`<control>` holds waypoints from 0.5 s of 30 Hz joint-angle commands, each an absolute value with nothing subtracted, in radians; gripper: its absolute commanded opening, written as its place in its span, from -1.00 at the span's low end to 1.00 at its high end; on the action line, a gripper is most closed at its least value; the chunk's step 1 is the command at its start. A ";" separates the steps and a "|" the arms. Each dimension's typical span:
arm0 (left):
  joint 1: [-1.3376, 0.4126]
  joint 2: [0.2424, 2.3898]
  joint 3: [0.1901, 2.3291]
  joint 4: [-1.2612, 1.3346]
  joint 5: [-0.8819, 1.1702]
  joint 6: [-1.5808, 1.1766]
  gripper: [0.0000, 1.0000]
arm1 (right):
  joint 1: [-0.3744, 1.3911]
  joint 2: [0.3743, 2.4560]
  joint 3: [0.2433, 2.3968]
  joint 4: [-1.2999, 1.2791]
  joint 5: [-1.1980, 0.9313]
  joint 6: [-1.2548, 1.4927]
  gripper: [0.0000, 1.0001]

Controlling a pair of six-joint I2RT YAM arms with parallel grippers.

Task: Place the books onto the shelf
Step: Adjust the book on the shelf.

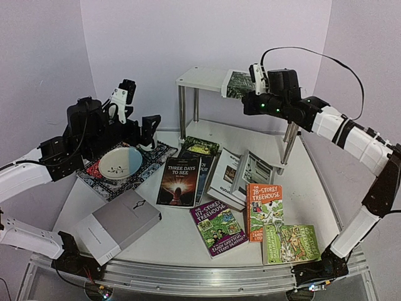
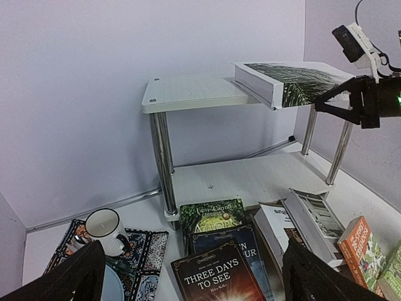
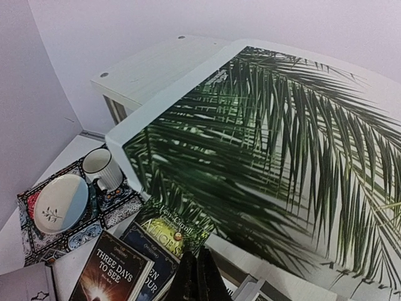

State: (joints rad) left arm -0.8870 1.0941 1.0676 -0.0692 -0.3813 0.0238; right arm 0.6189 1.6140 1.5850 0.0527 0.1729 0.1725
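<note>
A white book with a palm-leaf cover (image 1: pixel 237 83) lies flat on the top board of the white shelf (image 1: pixel 200 78) and overhangs its right front edge. My right gripper (image 2: pixel 321 102) is shut with nothing between its fingers (image 3: pixel 198 276), and its tip is at that book's overhanging edge. Other books lie on the table: "Three Days to See" (image 1: pixel 179 180), a purple Treehouse (image 1: pixel 218 227), an orange one (image 1: pixel 264 210), a green one (image 1: pixel 290 243), a grey hardback (image 1: pixel 119 226) and white books (image 1: pixel 235 175). My left gripper (image 1: pixel 139 128) hangs open above the mat, holding nothing.
A patterned mat (image 1: pixel 150 157) at the left carries a bowl (image 1: pixel 121 163) and a white mug (image 2: pixel 103 229). Chrome legs (image 2: pixel 161 163) hold up the shelf. "Alice's" (image 2: pixel 212 216) lies against the front left leg. The lower board (image 2: pixel 250 179) is bare.
</note>
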 commanded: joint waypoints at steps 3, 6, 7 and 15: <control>-0.876 1.075 1.094 -0.031 -0.399 0.009 1.00 | 0.617 1.648 1.675 0.104 0.276 0.157 -1.00; -0.873 1.077 1.092 -0.031 -0.391 0.009 0.99 | 0.607 1.652 1.684 0.104 0.290 0.155 -1.00; -0.872 1.078 1.092 -0.032 -0.389 0.009 0.99 | 0.603 1.653 1.686 0.103 0.296 0.152 -1.00; -0.863 1.084 1.092 -0.031 -0.378 0.009 0.99 | 0.553 1.680 1.727 0.064 0.296 0.160 -1.00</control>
State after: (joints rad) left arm -0.8723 1.0935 1.0676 -0.0696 -0.3798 0.0238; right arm 0.5819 1.6579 1.6669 0.0519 0.2649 0.1570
